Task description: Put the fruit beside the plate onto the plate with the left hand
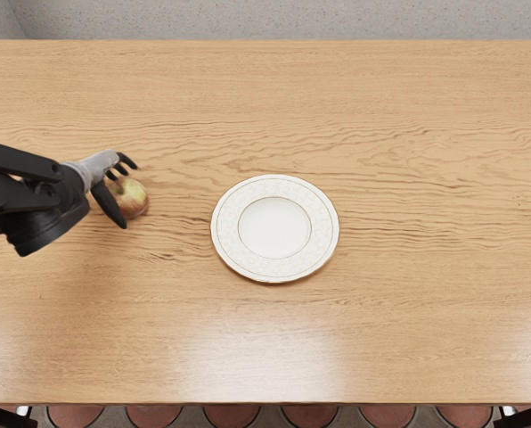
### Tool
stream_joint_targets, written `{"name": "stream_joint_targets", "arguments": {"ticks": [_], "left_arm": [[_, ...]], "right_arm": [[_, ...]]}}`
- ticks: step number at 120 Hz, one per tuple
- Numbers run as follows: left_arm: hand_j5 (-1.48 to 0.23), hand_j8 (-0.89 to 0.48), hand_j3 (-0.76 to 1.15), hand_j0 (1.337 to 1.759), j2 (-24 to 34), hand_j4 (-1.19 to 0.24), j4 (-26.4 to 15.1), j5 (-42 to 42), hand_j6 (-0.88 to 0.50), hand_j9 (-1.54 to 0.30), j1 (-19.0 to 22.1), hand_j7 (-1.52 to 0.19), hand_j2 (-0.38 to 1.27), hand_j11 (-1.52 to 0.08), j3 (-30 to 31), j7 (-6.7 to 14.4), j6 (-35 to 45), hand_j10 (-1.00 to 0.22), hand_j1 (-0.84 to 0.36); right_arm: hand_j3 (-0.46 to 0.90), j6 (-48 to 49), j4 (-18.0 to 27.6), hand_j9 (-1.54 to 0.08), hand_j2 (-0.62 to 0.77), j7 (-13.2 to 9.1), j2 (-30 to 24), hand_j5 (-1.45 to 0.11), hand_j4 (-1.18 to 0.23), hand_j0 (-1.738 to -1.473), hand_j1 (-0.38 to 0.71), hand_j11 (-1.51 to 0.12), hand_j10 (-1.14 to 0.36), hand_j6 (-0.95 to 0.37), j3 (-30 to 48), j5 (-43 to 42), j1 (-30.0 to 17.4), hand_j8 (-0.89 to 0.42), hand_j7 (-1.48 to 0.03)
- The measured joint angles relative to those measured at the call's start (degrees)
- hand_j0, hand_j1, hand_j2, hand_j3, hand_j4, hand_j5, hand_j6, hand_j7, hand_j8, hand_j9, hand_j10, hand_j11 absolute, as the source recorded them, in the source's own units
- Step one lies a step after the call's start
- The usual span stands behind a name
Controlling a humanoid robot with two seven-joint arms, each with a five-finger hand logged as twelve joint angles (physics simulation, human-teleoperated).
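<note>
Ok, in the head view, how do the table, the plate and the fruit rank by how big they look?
1. table
2. plate
3. fruit, clearly the smallest. The left hand covers part of it, so its full outline is unsure.
</note>
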Motion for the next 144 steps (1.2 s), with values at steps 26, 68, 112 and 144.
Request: {"name": "stream_joint_targets", "arguments": {"ticks": [26,68,112,144], "left_arm": [[-0.39,-0.30,0.00,1.658,-0.71,-0.30,2.25,0.13,-0.30,-0.39,1.22,-0.39,0.06,-0.39,0.02,0.00,0.17,-0.30,-0.01],[-0.51,-0.39,0.00,1.658,-3.78,-0.39,2.58,0.01,-0.39,-0.51,2.10,-0.51,0.08,-0.51,-0.56,0.00,0.14,-0.39,-0.12],[-0.61,-0.38,0.00,1.658,-3.25,-0.45,2.64,-0.04,-0.42,-0.60,2.21,-0.61,0.10,-0.60,-0.42,-0.01,0.10,-0.46,-0.22],[-0.68,-0.33,0.00,1.657,-3.25,-0.49,2.49,-0.10,-0.36,-0.66,2.03,-0.68,0.10,-0.67,-0.31,-0.04,0.02,-0.45,-0.25]], "right_arm": [[0.00,0.00,0.00,0.00,0.00,0.00,0.00,0.00,0.00,-1.658,-0.35,0.00,0.00,0.00,-0.02,0.01,0.00,0.00,0.00],[0.00,-0.01,0.00,0.00,0.00,0.00,0.00,0.00,0.00,-1.658,-0.35,0.00,0.00,0.00,0.00,0.02,0.00,0.00,0.00],[0.00,0.00,0.00,0.00,0.00,0.00,0.00,0.00,0.00,-1.658,-0.35,0.00,0.00,0.00,0.00,0.00,0.00,0.00,0.00],[0.00,0.01,0.00,0.00,0.00,0.00,0.00,0.00,0.00,-1.658,-0.35,0.00,0.00,0.00,0.01,0.00,0.01,0.00,0.00]]}}
